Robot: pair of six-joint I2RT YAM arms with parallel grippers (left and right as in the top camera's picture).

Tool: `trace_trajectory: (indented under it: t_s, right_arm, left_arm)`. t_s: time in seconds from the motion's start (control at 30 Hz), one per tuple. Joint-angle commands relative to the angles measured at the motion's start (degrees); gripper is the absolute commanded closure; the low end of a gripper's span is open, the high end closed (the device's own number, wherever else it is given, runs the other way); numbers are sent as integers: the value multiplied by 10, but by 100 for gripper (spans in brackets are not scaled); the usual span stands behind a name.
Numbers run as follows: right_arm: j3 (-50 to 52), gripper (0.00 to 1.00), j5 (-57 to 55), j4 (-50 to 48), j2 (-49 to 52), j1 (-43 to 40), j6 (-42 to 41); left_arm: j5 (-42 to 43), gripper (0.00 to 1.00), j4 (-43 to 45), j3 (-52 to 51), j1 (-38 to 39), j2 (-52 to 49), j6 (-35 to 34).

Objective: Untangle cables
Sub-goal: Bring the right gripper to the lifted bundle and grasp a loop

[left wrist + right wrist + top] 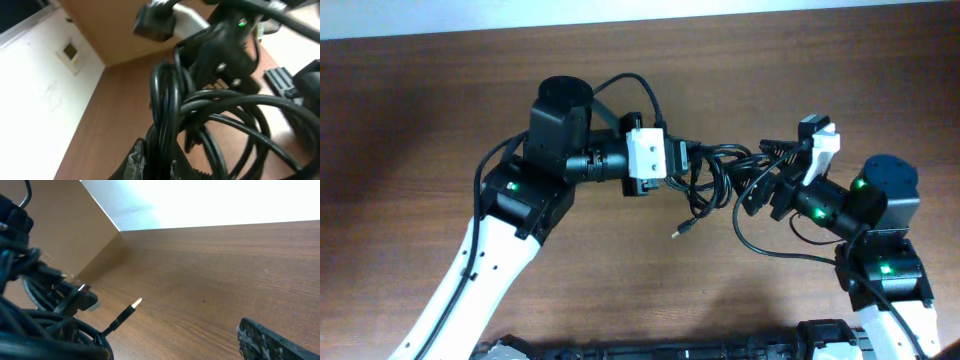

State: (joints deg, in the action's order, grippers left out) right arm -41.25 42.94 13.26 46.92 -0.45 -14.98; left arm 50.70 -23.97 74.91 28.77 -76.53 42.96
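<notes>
Above the middle of the table (440, 100), the left tool (682, 160) is clamped on the cables (712, 172), a tangled bundle of black loops reaching toward the right arm. The right tool (763, 178) stands with its fingers wide apart at the bundle's right edge, gripping nothing that shows. One loose plug (678, 232) trails below the bundle; whether it touches the wood I cannot tell
</notes>
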Motion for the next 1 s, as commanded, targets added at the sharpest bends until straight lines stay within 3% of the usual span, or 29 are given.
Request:
trace_trajectory:
  t_s: [0.0,0.17,0.53,0.97]
  right_arm:
    - [-12,1,-31,-16,5,-4,-3]
    - [-12,1,-32,-42,5,-4,-3]
    - [-12,1,-55,-52,5,-4,-3]
    - [-12,1,-16,-58,6,-4,-3]
  left_arm:
    - [97,100,-3,15,6,18,18]
    - [93,100,-3,15,6,18,18]
    - [-37,100,-6,15,6,18,6]
    - [-70,100,0,15,6,18,-13]
